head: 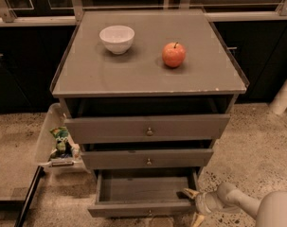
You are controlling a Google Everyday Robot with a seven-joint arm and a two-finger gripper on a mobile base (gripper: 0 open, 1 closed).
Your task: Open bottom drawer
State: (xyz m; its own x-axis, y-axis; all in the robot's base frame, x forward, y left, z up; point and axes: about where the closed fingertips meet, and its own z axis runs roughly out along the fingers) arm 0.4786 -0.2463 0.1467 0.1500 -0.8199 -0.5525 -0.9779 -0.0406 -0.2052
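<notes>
The bottom drawer [143,207] of the grey cabinet stands pulled well out, its empty grey inside showing and its slim front at the lower edge of the camera view. My gripper [193,205] is low at the drawer's front right corner, one yellowish fingertip [190,193] by the drawer's right side wall and the other [197,220] below the front. The white arm runs in from the lower right. The drawer's knob barely shows at the frame's bottom.
The middle drawer [147,158] and top drawer [147,128] sit slightly out above. On the cabinet top rest a white bowl [117,39] and a red apple [174,55]. A clear bin [55,143] with a snack bag stands on the floor at the left. Speckled floor surrounds the cabinet.
</notes>
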